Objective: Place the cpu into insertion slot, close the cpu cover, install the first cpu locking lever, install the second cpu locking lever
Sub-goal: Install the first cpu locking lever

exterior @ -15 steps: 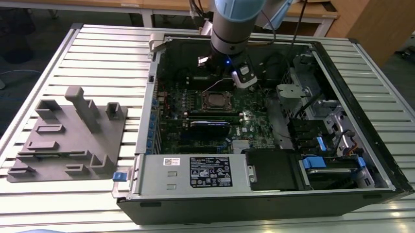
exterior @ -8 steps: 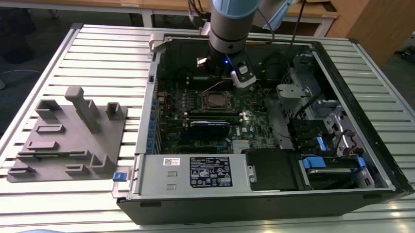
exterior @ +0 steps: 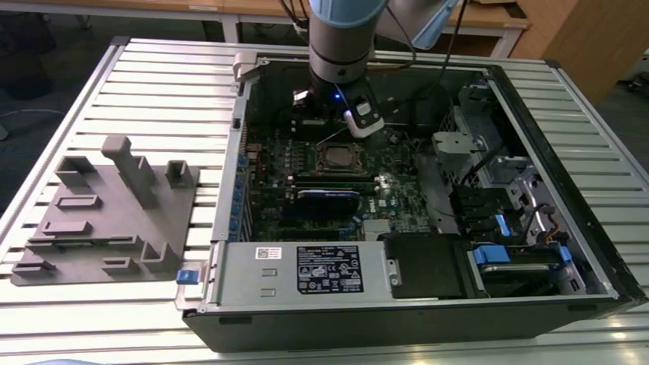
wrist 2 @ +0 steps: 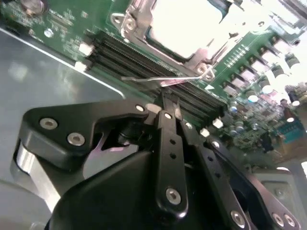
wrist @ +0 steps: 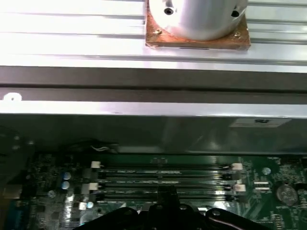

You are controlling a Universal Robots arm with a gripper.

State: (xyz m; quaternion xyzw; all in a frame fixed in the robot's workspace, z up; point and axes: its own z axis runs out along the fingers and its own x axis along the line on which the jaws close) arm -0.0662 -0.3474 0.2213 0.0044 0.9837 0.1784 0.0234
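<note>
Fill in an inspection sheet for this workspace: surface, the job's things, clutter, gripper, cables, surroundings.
Surface: slatted metal table carrying an open computer case.
Job's things: the cpu sits in the insertion slot on the green motherboard. The cpu cover lies around it. A thin wire locking lever crosses beside the socket.
Clutter: grey fixture block on the table, at the exterior view's left.
Gripper: the gripper is shut, with its tips close to the locking lever; contact cannot be told.
Cables: black cable hangs by the arm, into the case.
Surroundings: wooden furniture behind the table.
</note>
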